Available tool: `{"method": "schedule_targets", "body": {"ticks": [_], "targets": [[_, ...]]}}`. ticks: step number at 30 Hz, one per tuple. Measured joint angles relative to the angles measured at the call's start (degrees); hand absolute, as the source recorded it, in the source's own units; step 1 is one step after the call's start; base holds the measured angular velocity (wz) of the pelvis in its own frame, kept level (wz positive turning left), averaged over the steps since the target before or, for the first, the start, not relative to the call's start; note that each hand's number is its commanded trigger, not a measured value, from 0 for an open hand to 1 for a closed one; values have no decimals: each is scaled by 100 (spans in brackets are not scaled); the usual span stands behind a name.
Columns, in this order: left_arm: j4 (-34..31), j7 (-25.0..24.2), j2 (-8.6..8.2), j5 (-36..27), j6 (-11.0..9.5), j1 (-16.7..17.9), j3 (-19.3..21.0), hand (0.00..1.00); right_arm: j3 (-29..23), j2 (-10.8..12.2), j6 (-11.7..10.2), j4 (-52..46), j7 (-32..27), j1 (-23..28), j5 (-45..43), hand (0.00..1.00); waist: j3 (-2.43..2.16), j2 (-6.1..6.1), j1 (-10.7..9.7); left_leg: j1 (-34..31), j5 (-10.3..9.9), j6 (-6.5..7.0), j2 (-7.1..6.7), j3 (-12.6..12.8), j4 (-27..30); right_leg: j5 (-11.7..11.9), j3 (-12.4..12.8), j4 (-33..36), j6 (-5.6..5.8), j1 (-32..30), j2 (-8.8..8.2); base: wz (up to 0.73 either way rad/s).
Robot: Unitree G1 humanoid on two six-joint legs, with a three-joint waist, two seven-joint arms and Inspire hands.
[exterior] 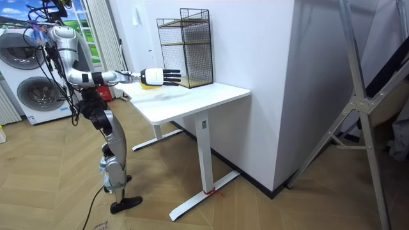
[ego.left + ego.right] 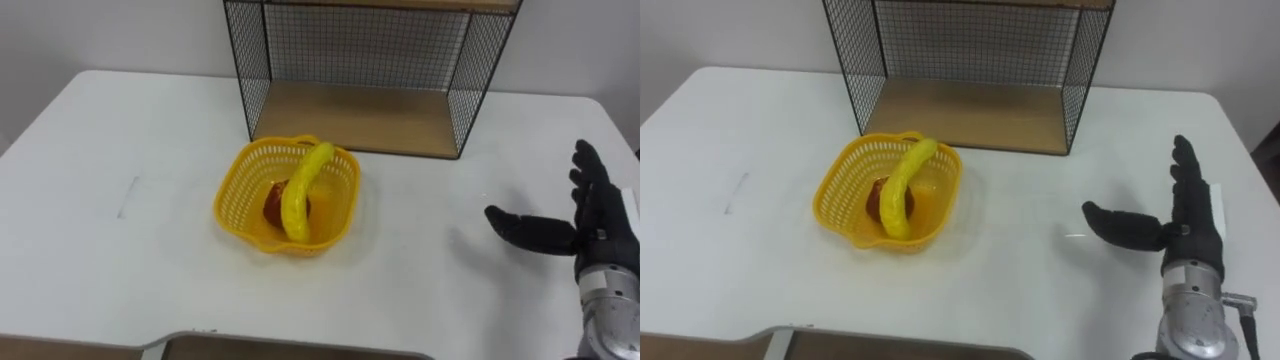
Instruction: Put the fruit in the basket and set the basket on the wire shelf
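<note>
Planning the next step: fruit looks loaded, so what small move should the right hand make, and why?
Probably reach the open right hand leftward toward the yellow basket: the banana and a red fruit lie inside, and it stands on the table, not yet on the wire shelf.

wire shelf [image 2: 350,115]: top cut off, upper edge | red fruit [image 2: 272,201]: mostly hidden under banana [image 2: 303,185] | right hand [image 2: 600,225]: forearm cut off, lower right

White table [image 2: 120,150] carries basket [image 2: 235,197] and wire shelf [image 2: 350,118]
</note>
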Motion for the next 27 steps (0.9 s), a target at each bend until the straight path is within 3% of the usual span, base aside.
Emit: {"method": "schedule_targets", "body": {"ticks": [6, 11, 14, 17, 20, 24, 27], "targets": [[-1281, 494, -2, 833, -92, -85, -270, 0, 1, 50, -153, 42, -13, 24, 1, 0, 9, 28, -53, 32, 3, 6, -1, -23, 31, 1, -18, -1, 0, 62, 2, 0], [-1722, 550, -22, 826, -202, -121, -616, 0, 28, 125, -286, 207, 129, 23, 105, 0, 39, 115, -48, 35, 2, 6, 1, -27, 20, 1, -12, 0, 0, 53, 3, 1], [-1963, 436, -29, 556, -406, -166, -979, 0, 121, 185, -361, 406, 262, 5, 240, 0, 60, 139, -55, 29, 3, 6, -1, -24, 36, 1, -17, 17, 0, -2, 0, 0], [-2108, 3, -39, 161, -610, -165, -1390, 0, 266, 309, -466, 468, 329, 6, 475, 0, 99, 155, -100, 17, 5, 8, -2, -16, 30, 1, -18, 28, 0, 5, -2, 0], [-2288, -613, -83, -629, -792, -236, -1871, 0, 286, 506, -604, 486, 571, -73, 906, 0, 120, 149, -198, -24, 8, 9, -6, -5, 33, 0, -16, 10, 0, -15, -2, 0], [-2260, -1721, -121, -1966, -989, -344, -2542, 0, 500, 671, -926, 582, 933, -167, 1741, 0, 182, -1, -326, 13, 11, 10, -6, 19, 26, 0, 24, 0, 1, 6, 3, -4], [-1968, -2464, -179, -2853, -1003, -464, -2911, 0, 560, 782, -1076, 861, 1077, -218, 2332, 0, 164, -90, -378, 9, 11, 12, -6, 43, 51, 1, 32, 8, 2, -1, 0, -3]]}}
